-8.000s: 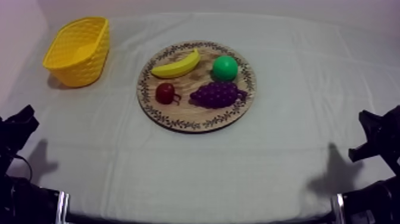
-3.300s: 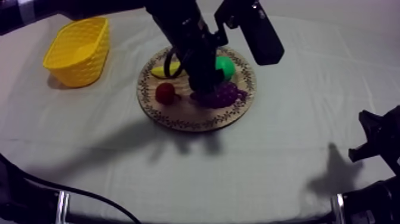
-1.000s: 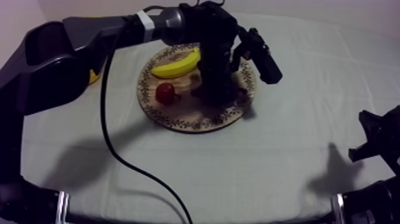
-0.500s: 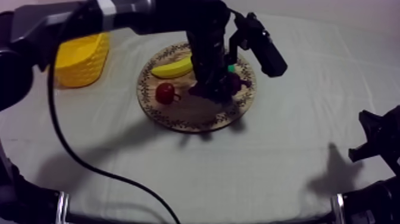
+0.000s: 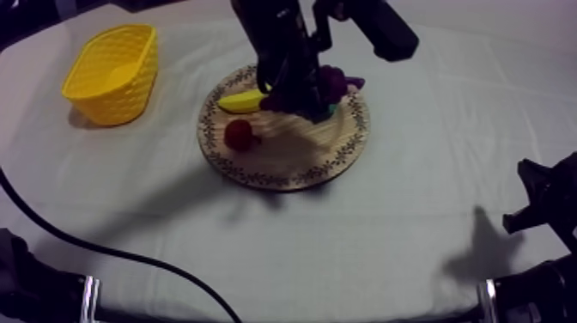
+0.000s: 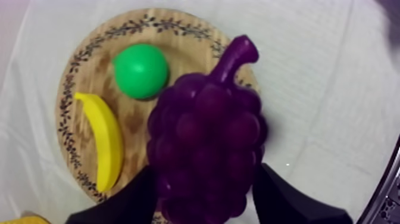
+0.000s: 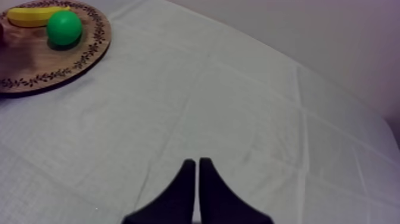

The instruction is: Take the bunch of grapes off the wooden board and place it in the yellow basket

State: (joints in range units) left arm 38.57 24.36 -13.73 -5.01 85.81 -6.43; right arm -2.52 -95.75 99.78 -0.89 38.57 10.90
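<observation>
Our left jaws pinch the grapes [image 6: 205, 155], one jaw against each flank of the bunch, with the stem pointing away from the wrist. In the top view the left arm [image 5: 275, 43] comes in from 11 o'clock. The grapes hang in its grip over the 1 o'clock part of the board [image 5: 283, 180], seemingly off the wood, and a shadow lies on the wood beneath them.

On the board the banana [image 5: 240, 103] lies at 10 o'clock and the small red fruit [image 5: 239, 135] at 8 o'clock. A green fruit [image 6: 141, 70] sits at 1 o'clock, largely hidden under the arm from above. From the left wrist we see the green fruit and the banana near each other but apart, beyond the bunch.

The basket [image 5: 112, 73] stands on the desk [image 5: 412, 223] at 10 o'clock from the board, well apart from it.

Our right jaws are pressed together into a narrow wedge over the desk. The right arm [image 5: 549, 206] sits low at the desk's 4 o'clock edge, well apart from the board.
</observation>
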